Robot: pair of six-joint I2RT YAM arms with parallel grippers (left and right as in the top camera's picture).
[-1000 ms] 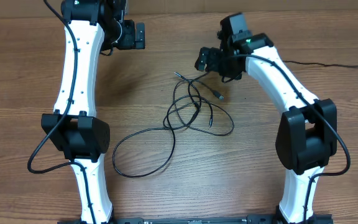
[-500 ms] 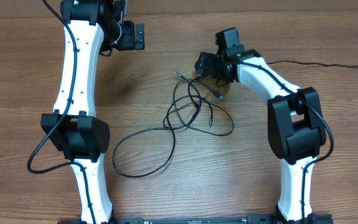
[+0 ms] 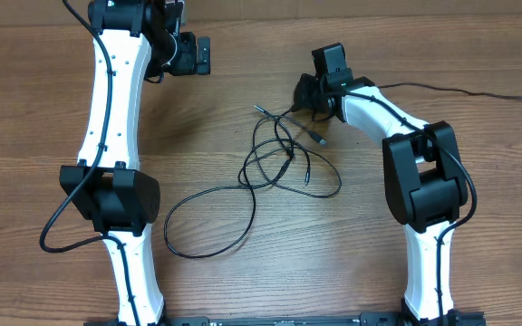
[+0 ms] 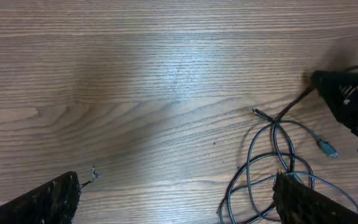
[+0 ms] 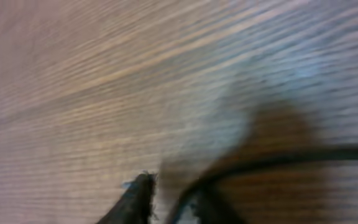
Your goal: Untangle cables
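Note:
Several thin black cables (image 3: 275,158) lie tangled at the table's middle, with one wide loop (image 3: 207,222) trailing to the front left. A silver-tipped plug (image 3: 259,109) and a second plug (image 3: 321,139) stick out at the back. My right gripper (image 3: 301,95) is down at the tangle's back end, and its jaws are closing around a cable strand (image 5: 291,155); the right wrist view is blurred. In the left wrist view that gripper (image 4: 316,79) is at the strand, not yet fully closed. My left gripper (image 3: 205,54) hovers wide open at the back left, away from the cables (image 4: 272,143).
The left arm (image 3: 111,136) runs down the left side and the right arm (image 3: 424,181) down the right, with both bases at the front edge. A thin black cord (image 3: 478,93) leads off to the back right.
My right gripper has moved left and down onto the back end of the tangle and partly closed from wide open. The left arm and the cables have stayed still.

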